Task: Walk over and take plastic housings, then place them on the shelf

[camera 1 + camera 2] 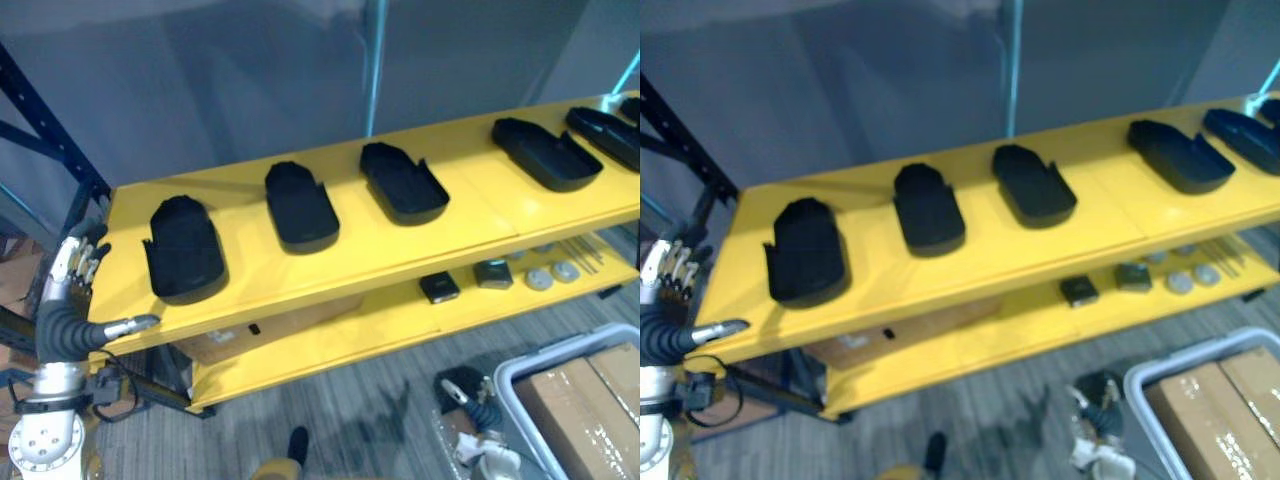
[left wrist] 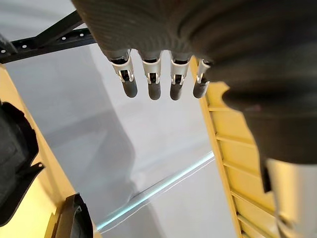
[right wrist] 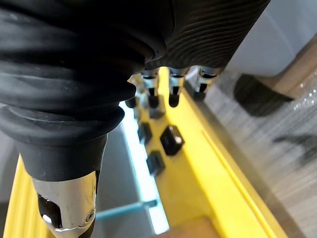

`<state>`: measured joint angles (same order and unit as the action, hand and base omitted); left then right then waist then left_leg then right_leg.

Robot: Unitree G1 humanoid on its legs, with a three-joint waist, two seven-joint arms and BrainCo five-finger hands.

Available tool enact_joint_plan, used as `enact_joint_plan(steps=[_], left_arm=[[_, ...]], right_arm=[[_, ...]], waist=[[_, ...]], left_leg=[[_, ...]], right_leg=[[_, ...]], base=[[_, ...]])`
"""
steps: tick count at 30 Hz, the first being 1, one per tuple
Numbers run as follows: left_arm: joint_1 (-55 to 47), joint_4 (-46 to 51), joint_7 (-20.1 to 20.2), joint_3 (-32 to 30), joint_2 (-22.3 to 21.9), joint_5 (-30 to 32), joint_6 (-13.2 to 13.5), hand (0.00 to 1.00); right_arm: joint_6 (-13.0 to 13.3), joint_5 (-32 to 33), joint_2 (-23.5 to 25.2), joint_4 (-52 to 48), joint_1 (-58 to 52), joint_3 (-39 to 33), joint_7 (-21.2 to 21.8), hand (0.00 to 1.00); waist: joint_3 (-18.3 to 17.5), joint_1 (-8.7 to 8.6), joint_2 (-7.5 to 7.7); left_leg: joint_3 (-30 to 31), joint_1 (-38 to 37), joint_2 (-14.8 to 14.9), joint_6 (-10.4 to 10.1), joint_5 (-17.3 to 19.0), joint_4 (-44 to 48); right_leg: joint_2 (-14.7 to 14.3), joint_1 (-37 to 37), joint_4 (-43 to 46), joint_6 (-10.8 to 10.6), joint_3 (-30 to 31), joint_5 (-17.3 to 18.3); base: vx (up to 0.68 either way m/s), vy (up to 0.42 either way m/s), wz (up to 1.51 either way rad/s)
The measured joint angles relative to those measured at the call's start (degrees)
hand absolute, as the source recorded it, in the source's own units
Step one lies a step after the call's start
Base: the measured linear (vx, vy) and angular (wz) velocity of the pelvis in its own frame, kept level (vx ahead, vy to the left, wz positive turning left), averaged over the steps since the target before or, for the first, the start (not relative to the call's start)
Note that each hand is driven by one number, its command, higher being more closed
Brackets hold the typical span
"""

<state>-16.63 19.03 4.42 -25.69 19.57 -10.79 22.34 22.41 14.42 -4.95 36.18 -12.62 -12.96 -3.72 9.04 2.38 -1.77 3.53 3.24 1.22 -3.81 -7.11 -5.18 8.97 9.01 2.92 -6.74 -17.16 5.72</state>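
In the left eye view, six black housings [image 1: 300,205] lie in a row, well apart, along the upper board of the yellow shelf [image 1: 480,215]. The left robot hand [image 1: 70,285] hangs just off the board's left corner, near the end housing [image 1: 185,250] but not touching it. Its fingers are loosely spread, its thumb juts toward the shelf edge, and it holds nothing. A lower board carries small parts [image 1: 440,287], and a bin [image 1: 560,365] of cardboard boxes stands on the floor to the right. The right eye view shows the same row, and two housings [image 1: 1180,155] at the right end lie hollow side up like shallow trays. In the left wrist view the fingers [image 2: 153,84] hang straight, side by side and empty, with a housing's rim [image 2: 15,163] past them on the yellow board. In the right wrist view the right robot hand [image 3: 173,91] hangs out in front of the lower board. Its fingers seem relaxed and hold nothing, though they are foreshortened and hard to read. The housings look like thin moulded shells, so they are probably light, stiff and smooth enough to slip. A hold across the narrow width should suit them best, with fingers over one side wall and the thumb on the other, or a pinch on the raised rim where the hollow faces up.
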Motion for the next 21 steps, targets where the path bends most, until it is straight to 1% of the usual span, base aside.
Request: enact_joint_plan(steps=[1, 3, 4, 5, 6, 7, 8, 9, 12, 14, 18, 19, 21], left_arm=[[1.16, -0.34, -2.13, 0.05, -0.11, 2.14, -0.28, 0.0], [2.21, -0.48, -4.49, 0.17, -0.28, 5.32, -1.21, 0.0], [2.88, -0.55, -5.98, 0.2, -0.25, 9.07, -1.91, 1.0], [3.4, -0.71, -7.05, 0.71, 0.03, 12.71, -2.81, 1.0], [3.49, -0.82, -7.71, 1.21, 0.32, 14.75, -3.3, 1.0], [3.51, -1.12, -8.28, 1.86, 0.78, 18.25, -3.9, 1.0], [3.49, -1.19, -8.09, 2.11, 1.59, 20.36, -4.24, 1.0], [3.42, -1.19, -7.63, 2.24, 2.94, 21.59, -4.87, 1.0], [3.49, -1.19, -6.36, 2.2, 5.75, 23.1, -6.08, 1.0], [3.45, -1.2, -4.49, 2.24, 7.32, 23.12, -6.57, 1.0], [3.45, -1.2, -1.82, 2.78, 7.61, 24.87, -8.13, 1.0], [3.45, -1.2, -1.5, 3.48, 7.93, 25.0, -8.42, 1.0], [3.34, -1.2, -0.62, 4.67, 9.37, 27.18, -8.8, 1.0]], right_arm=[[0.11, 0.97, 0.33, -0.56, -0.28, -1.21, 0.07, 0.0], [0.11, 2.34, 0.63, -1.76, -0.68, -2.41, 0.07, 0.0], [0.14, 3.46, 0.75, -2.5, -0.94, -3.54, 0.11, 0.0], [0.13, 4.75, 0.76, -3.29, -1.13, -4.51, 0.11, 0.0], [0.14, 5.53, 0.76, -3.89, -1.26, -4.98, 0.12, 0.0], [0.14, 6.59, 0.7, -4.78, -1.27, -5.92, 0.2, 0.0], [0.14, 7.36, 0.7, -5.38, -1.22, -6.62, 0.28, 0.0], [0.14, 7.45, 0.55, -5.9, -1.2, -6.77, 0.41, 0.0], [0.14, 7.97, 0.32, -6.59, -1.09, -6.75, 1.32, 0.0], [0.1, 8.37, 0.33, -6.59, -1.05, -6.63, 1.68, 0.0], [0.07, 8.39, 0.32, -6.58, -1.17, -6.63, 2.09, 0.0], [0.05, 8.4, 0.3, -6.58, -1.19, -6.63, 2.37, 0.0], [-0.1, 8.41, 0.3, -6.58, -1.08, -6.58, 2.48, 0.0]], waist=[[0.54, -0.15, 0.12], [0.64, -0.31, 0.23], [0.93, -0.66, 0.59], [1.07, -0.75, 0.78], [1.05, -0.86, 0.81], [1.01, -1.09, 0.79], [1.1, -1.49, 0.79], [1.07, -1.52, 0.74], [0.95, -1.47, 0.44], [0.88, -1.32, 0.22], [0.57, -1.29, -0.45], [0.5, -1.21, -0.57], [0.42, -1.03, -0.7]], left_leg=[[-0.98, 0.18, 0.14, 0.0, 0.0, 0.0], [-1.11, 0.73, 0.23, 0.01, 0.0, 0.0], [-1.58, 0.88, 0.3, 0.01, 0.01, 0.0], [-3.22, 1.08, 0.5, 0.01, 0.01, 0.0], [-3.7, 1.23, 0.81, 0.01, 0.01, 0.0], [-4.27, 1.71, 1.03, 0.01, 0.01, 0.0], [-4.4, 2.0, 1.12, 0.01, 0.01, 0.0], [-5.31, 1.95, 1.35, 0.01, 0.01, 0.0], [-6.26, 1.91, 1.86, 0.01, 0.01, 0.0], [-6.34, 1.91, 1.93, 0.03, 0.0, 0.0], [-6.34, 1.85, 2.11, 0.32, -0.21, 0.0], [-6.33, 1.86, 2.1, 0.45, -0.3, 0.0], [-6.3, 1.75, 2.08, 0.46, -0.31, 0.0]], right_leg=[[0.02, 0.0, 0.02, -0.08, 0.02, -0.06], [0.02, -0.26, 0.02, -0.09, -0.06, -0.07], [0.05, -0.44, 0.01, -0.14, -0.01, -0.13], [0.03, -0.55, 0.0, -0.18, 0.0, -0.17], [0.03, -0.64, 0.01, -0.16, -0.01, -0.2], [-0.02, -1.03, 0.0, -0.1, -0.02, -0.38], [-0.07, -1.14, -0.08, -0.12, -0.13, -0.49], [-0.17, -1.07, -0.08, -0.01, -0.13, -0.6], [-0.35, -0.98, -0.04, 0.24, -0.09, -0.79], [-0.36, -0.97, 0.21, 0.24, -0.08, -0.81], [-0.46, -0.93, 0.8, 0.54, -0.05, -1.23], [-0.45, -0.91, 0.89, 0.54, -0.05, -1.31], [-0.39, -0.91, 1.3, 0.54, -0.05, -1.43]], base=[[0.0, 0.0, 0.0], [-0.02, -0.002, 0.06], [0.01, 0.006, 0.04], [0.0, 0.0, 0.0], [0.0, 0.0, 0.0], [0.02, -0.013, 0.07], [0.02, -0.004, 0.06], [0.03, -0.004, 0.05], [0.03, -0.011, 0.04], [0.03, 0.004, 0.06], [0.03, 0.017, 0.08], [0.02, 0.023, 0.06], [0.02, 0.022, 0.05]])
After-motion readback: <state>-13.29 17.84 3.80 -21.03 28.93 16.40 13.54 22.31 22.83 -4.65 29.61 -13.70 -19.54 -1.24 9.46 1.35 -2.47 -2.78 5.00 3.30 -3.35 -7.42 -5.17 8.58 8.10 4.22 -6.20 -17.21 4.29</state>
